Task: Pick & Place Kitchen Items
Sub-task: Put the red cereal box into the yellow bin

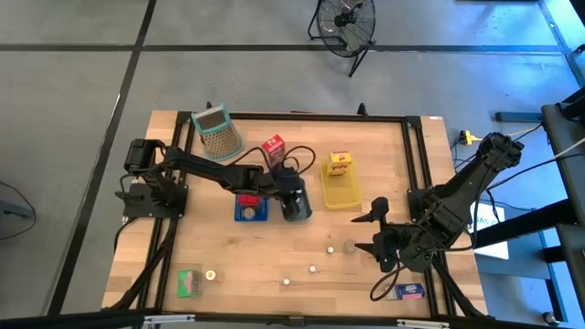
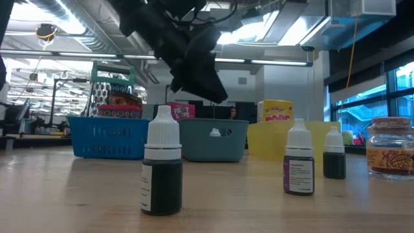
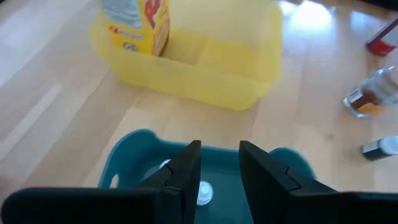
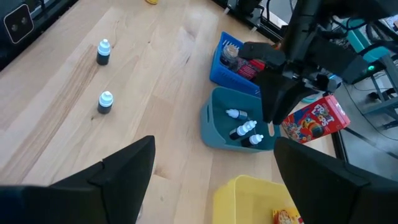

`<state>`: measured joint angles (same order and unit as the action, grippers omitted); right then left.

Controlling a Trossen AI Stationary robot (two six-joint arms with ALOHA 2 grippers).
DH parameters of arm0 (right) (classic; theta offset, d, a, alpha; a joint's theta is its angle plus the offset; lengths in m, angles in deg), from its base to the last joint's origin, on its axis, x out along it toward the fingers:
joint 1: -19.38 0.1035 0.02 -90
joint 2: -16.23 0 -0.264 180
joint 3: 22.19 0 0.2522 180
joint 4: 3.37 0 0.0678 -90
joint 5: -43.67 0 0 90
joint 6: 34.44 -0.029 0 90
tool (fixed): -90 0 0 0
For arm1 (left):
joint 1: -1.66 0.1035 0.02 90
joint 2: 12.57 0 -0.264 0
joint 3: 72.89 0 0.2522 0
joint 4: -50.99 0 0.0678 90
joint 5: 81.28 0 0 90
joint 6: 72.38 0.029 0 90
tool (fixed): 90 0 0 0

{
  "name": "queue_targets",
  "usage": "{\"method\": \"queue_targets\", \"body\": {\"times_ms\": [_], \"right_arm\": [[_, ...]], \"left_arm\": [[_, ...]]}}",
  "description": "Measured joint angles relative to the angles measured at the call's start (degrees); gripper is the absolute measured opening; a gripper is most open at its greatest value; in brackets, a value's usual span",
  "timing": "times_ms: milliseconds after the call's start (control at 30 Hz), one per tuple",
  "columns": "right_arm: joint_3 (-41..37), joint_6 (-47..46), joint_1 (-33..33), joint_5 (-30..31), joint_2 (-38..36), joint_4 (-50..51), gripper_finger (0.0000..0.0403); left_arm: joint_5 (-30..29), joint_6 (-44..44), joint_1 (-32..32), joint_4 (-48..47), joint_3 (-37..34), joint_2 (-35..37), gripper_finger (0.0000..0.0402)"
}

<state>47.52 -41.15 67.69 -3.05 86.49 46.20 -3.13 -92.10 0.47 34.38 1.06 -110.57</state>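
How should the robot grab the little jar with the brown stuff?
Probably from straight above, pinching the jar's round glass sides just under its lid. It stands upright on the table with open space around it, and the right gripper waits open nearby.

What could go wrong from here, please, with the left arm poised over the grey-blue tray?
The left gripper hangs just above the grey-blue plastic tray; lowering farther could knock the white-capped dark dropper bottles lying inside or shove the tray into the neighbouring yellow plastic tray. The right gripper, jaws open, waits near a small glass jar it could tip.
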Motion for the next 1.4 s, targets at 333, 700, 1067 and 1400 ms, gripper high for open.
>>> {"method": "queue_targets", "body": {"times_ms": [333, 700, 1067, 1400], "right_arm": [[0.0, -1.9, 0.0, -0.6, 0.0, 1.9, 0.0332], [0.0, -1.9, 0.0, -0.6, 0.0, 1.7, 0.0332], [0.0, -3.2, 0.0, -0.4, 0.0, 1.3, 0.0332], [0.0, -3.1, 0.0, 0.0, 0.0, -1.8, 0.0332]], "left_arm": [[6.2, 1.0, 0.1, 4.9, 0.8, 0.0, 0.0123], [5.8, 1.4, 0.2, 5.0, 0.8, 0.0, 0.0193], [5.8, 1.4, 0.2, 7.8, 0.8, 0.0, 0.0194], [5.8, 1.4, 0.2, 7.8, 0.8, 0.0, 0.0193]]}}
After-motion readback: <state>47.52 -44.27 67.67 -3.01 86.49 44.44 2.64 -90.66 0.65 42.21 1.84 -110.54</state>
